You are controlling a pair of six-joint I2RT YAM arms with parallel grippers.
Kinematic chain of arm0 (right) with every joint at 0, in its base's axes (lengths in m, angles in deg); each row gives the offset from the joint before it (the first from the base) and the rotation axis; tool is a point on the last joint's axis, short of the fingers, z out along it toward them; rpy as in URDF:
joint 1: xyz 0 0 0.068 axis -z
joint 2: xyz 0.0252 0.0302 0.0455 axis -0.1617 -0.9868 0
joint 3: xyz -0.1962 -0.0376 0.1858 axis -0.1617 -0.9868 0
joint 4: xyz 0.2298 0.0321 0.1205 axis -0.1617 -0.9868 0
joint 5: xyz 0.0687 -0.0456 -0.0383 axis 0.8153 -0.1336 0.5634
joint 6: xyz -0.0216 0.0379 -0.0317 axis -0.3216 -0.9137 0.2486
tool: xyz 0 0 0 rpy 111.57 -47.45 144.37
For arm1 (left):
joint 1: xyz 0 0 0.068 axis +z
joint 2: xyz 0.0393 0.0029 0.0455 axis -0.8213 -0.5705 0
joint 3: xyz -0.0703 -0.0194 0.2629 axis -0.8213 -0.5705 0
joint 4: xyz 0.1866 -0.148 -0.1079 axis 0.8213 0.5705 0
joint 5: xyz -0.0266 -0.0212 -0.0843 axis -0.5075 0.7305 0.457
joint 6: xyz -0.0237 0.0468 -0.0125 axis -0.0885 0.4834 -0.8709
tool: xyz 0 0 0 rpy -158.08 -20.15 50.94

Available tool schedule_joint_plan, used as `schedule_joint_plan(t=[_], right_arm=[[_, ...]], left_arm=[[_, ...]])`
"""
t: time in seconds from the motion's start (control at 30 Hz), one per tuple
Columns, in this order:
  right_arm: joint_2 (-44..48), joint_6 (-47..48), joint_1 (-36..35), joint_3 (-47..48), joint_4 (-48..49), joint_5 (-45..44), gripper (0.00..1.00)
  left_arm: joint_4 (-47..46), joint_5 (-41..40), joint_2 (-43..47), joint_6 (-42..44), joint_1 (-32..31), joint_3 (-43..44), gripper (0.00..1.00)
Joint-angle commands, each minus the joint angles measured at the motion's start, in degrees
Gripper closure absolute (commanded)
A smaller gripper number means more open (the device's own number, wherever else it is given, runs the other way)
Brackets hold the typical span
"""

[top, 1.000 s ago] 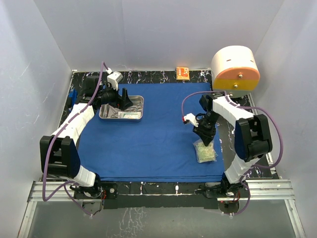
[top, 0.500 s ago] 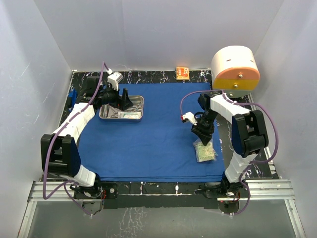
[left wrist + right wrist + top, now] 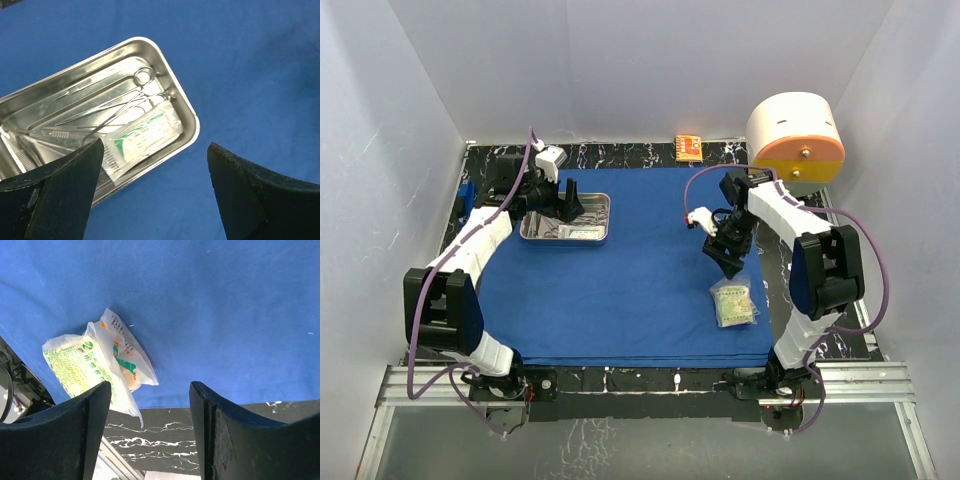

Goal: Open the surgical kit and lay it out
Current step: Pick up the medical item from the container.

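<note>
Blue drape (image 3: 620, 290) spread flat as the working field. We see the left gripper (image 3: 155, 150), jaws wide and empty, poised over the steel tray (image 3: 192, 120), where ring-handled forceps (image 3: 142, 76) and one sealed packet (image 3: 145, 137) await removal; the right gripper (image 3: 150, 387), likewise parted and holding nothing, hangs above what seem to be two packets (image 3: 90, 365) lying near the drape's right edge

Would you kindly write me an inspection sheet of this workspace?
Surface: blue drape spread flat over black marbled table.
Job's things: steel tray far left holding instruments and a sealed packet; loose packet near drape's right edge.
Clutter: cream-and-orange cylinder far right; small orange box at far edge.
Pincers: left pincer open above tray; right pincer open, empty, above drape.
Cables: purple cables hang in loops, left and right.
Surroundings: white walls on three sides.
</note>
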Motion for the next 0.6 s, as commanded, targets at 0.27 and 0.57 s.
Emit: schedule_joint_plan(t=[0.27,0.57], right_arm=[[6.5,-11.83,0.25,10.94,9.63,6.34,0.32],[10.36,-22.64,0.81,3.64,30.2,3.38,0.24]], left_arm=[[7.69,-12.01,-5.55,1.28,3.08,5.76,0.16],[14.68,-11.38,-12.07,7.52,3.34,8.36,0.18]])
